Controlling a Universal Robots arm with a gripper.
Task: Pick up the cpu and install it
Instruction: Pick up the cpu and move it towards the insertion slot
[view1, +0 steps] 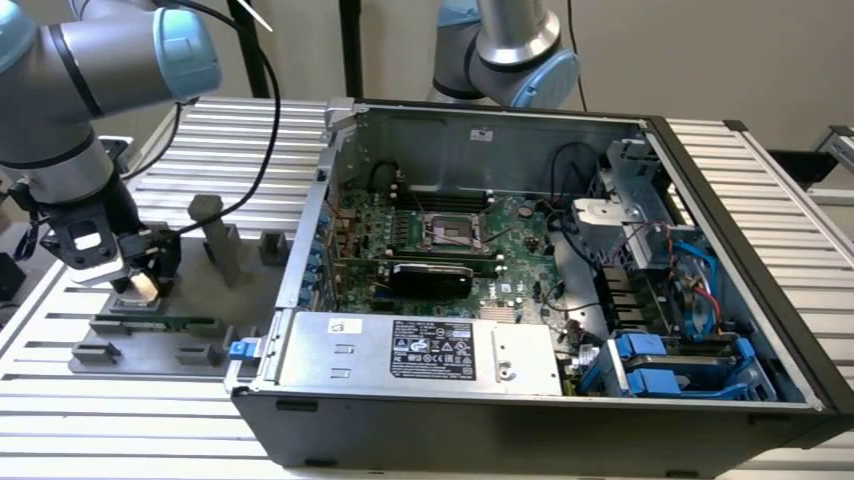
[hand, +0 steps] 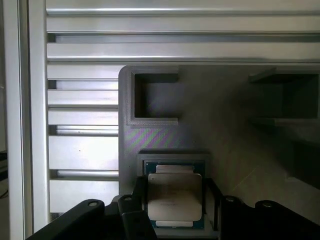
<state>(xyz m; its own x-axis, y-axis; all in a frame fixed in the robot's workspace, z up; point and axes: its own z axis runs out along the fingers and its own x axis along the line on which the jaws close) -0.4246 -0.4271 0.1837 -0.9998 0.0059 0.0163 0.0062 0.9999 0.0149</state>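
The cpu (hand: 174, 196), a silver-grey square on a green board, lies flat in a recess of the grey holder tray (hand: 225, 125). My gripper (hand: 174, 210) stands over it, a black finger (hand: 136, 201) at each of two opposite edges; I cannot tell whether they touch it. In the exterior view, the gripper (view1: 140, 278) hangs low over the cpu (view1: 138, 286) on the tray (view1: 174, 345), at that view's left of the open computer case (view1: 534, 400). The silver socket frame (view1: 454, 232) sits on the motherboard inside the case.
A long green memory stick (view1: 154, 325) lies on the tray near the cpu, among upright grey posts (view1: 214, 240). The power-supply box (view1: 414, 350) fills the left half of the case's near side. A second robot arm (view1: 514, 50) stands behind the case. Ribbed aluminium table (view1: 107, 420) lies all around.
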